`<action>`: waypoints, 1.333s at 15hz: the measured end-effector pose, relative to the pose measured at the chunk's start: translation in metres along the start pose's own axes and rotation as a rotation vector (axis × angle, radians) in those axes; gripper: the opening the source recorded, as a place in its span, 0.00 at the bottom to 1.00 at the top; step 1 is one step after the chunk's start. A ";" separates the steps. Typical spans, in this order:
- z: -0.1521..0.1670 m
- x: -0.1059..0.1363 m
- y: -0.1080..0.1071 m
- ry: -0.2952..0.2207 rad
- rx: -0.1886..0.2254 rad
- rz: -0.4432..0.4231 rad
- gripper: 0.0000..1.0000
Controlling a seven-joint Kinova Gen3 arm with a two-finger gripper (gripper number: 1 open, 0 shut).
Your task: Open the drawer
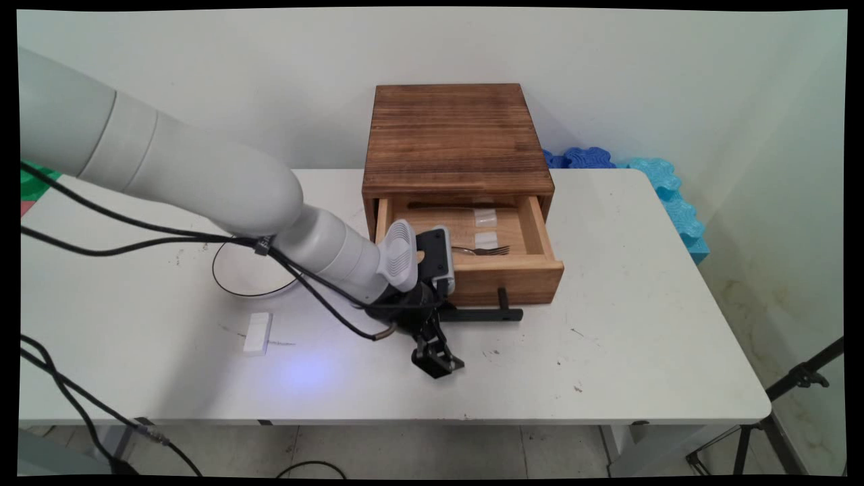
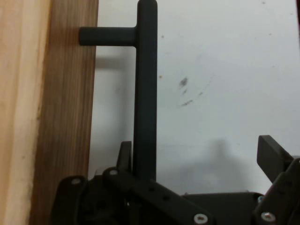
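We are seeing the claw (image 1: 439,358) hanging low over the white desk (image 1: 607,337), just in front of the small wooden cabinet (image 1: 453,138), and it is standing released: in the hand view one finger (image 2: 124,157) is sitting by the drawer's black bar handle (image 2: 145,93) on the drawer side, while the other finger (image 2: 272,154) is standing well apart on the far side, with bare desk showing between it and the bar. So the claw is gripping nothing; we judge it is straddling the handle loosely rather than pinching it, though we cannot tell whether the near finger is touching the bar. The drawer (image 1: 503,270) is standing pulled out toward the near side of the desk, which is why its contents are lying open to the main view: a metal fork (image 1: 482,250) is resting on the drawer floor, beside two small pale pieces we cannot identify. The handle is jutting from the drawer front on a short post, keeping the bar clear of the wood and leaving room for a finger behind it. To the arm's near side, a white plate (image 1: 246,283) is lying partly hidden beneath the arm, and a small white block (image 1: 257,333) is lying near it on the desk.
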 end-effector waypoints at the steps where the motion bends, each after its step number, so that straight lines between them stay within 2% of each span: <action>1: 0.000 0.000 0.003 0.001 -0.003 0.000 1.00; 20: -0.010 -0.007 0.057 0.018 -0.056 0.001 1.00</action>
